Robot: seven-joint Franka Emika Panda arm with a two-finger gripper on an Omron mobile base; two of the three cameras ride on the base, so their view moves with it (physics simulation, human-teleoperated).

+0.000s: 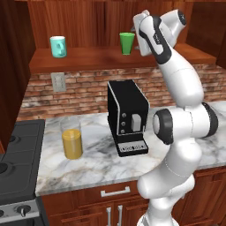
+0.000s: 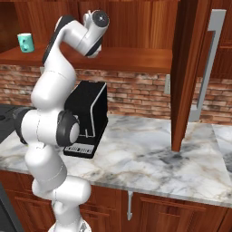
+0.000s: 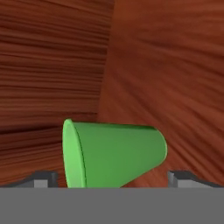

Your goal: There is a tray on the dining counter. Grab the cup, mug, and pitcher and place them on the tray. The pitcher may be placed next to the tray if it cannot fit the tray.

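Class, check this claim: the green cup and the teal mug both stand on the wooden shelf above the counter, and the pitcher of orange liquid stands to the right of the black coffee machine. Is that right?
Not quite. In the left base view the pitcher stands to the left of the black coffee machine, beside the stove. The rest holds: the green cup and the teal mug both stand on the wooden shelf above the counter.

The green cup (image 1: 127, 43) has no handle and stands upright on the wood shelf (image 1: 88, 57), wide end up; in the hand view it fills the low middle and looks turned on its side; the light teal mug (image 1: 58, 46) stands upright on the same shelf, well apart to the left; the clear glass pitcher (image 1: 72, 137) stands upright on the marble counter (image 1: 97, 163) below, about half full of orange-yellow drink.
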